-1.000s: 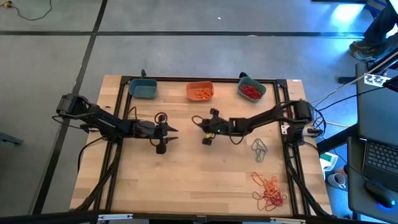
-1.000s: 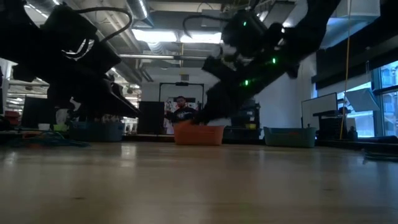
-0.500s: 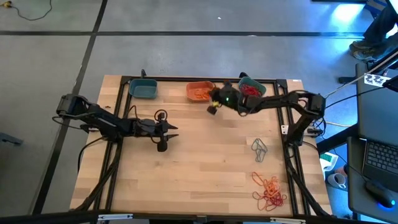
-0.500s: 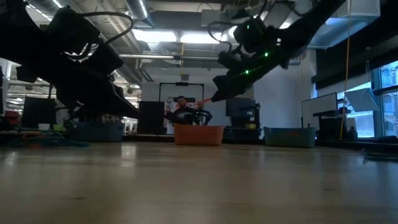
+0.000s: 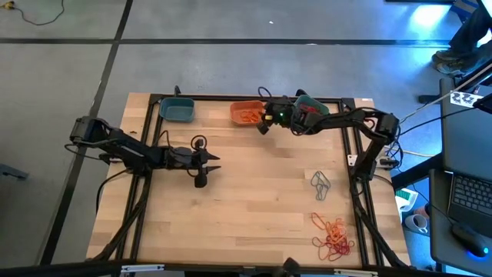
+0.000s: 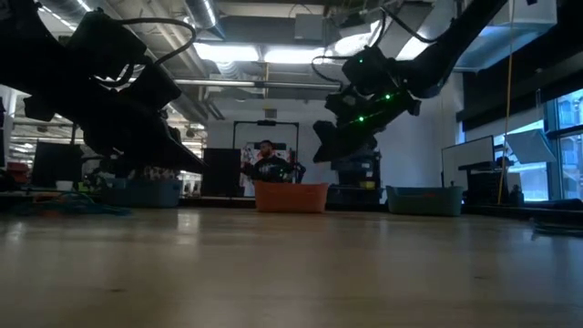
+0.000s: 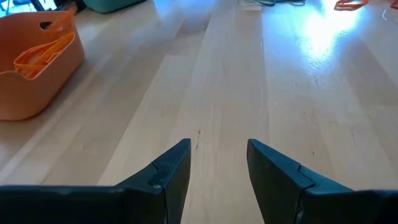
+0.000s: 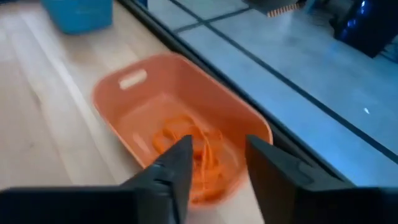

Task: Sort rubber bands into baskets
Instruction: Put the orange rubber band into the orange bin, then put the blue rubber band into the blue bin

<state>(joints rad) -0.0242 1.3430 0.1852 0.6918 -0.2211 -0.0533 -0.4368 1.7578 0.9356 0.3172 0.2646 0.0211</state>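
Cables (image 5: 198,143) beside idle left gripper (image 5: 212,160); loose rubber bands (image 5: 333,236) well apart.

Wooden table (image 5: 246,200); laptop (image 5: 467,201); person (image 6: 265,162) behind.

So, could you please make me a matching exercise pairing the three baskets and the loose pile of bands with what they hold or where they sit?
Things:
1. orange basket
2. left teal basket
3. right teal basket
4. loose orange and red bands

Descriptions:
a. holds red bands
b. lies on the table's near right corner
c. holds orange bands
d. looks empty, at the far left

Pairs: 1-c, 2-d, 3-a, 4-b
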